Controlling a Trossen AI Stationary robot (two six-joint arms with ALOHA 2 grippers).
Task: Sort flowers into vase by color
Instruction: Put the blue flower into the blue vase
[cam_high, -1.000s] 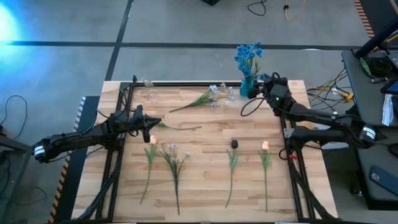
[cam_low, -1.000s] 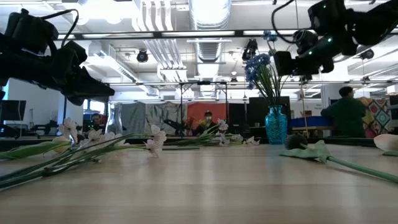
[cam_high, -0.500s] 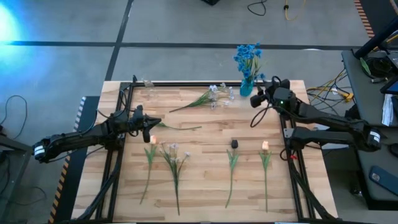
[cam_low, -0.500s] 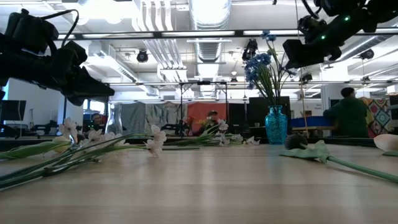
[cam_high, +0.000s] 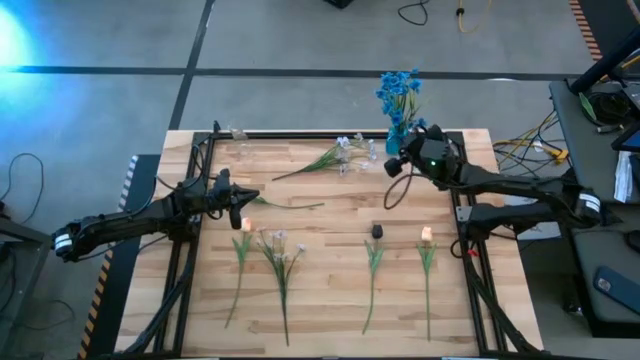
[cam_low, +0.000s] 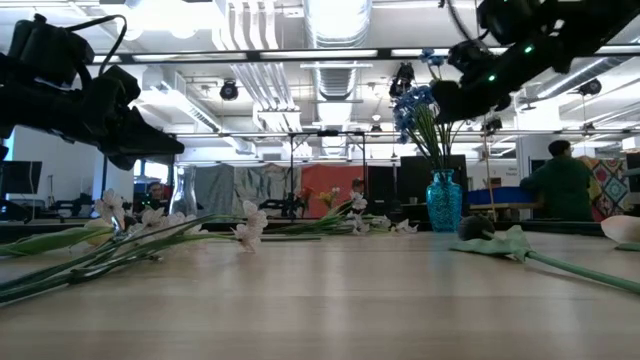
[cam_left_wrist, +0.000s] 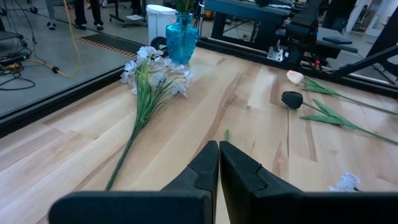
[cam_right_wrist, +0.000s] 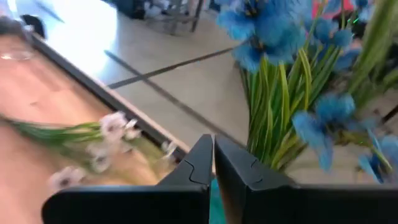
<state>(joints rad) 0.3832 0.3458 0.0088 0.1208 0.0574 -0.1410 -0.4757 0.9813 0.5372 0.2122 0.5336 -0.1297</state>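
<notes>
On the near half of the counter (cam_high: 330, 290) four loose flowers lie in a row, each with its stem pointing to the front edge and its head to the back: a peach tulip (cam_high: 246, 226) and a pale white-lilac flower (cam_high: 277, 240) on the left side, then a stem with a dark head (cam_high: 376, 232), then a second peach tulip (cam_high: 426, 234) on the right side. The left tool (cam_high: 243, 199) hangs just behind the left tulip, clenched and holding nothing; in its wrist view the fingers (cam_left_wrist: 205, 167) press together. This arm is clearly the nearer one for the two left flowers.

Farther back, a bunch of white-lilac flowers (cam_high: 338, 153) lies slanted, with the heads toward the blue vase (cam_high: 397, 141) at the back right edge. The vase already holds the blue flowers (cam_high: 399, 90).

The right tool (cam_high: 393, 167) hovers high just beside the vase, on its front side, clenched and empty. From it, the white-lilac bunch lies near, toward the left, and the right tulip lies toward the front. I judge the right arm is better placed for both.
</notes>
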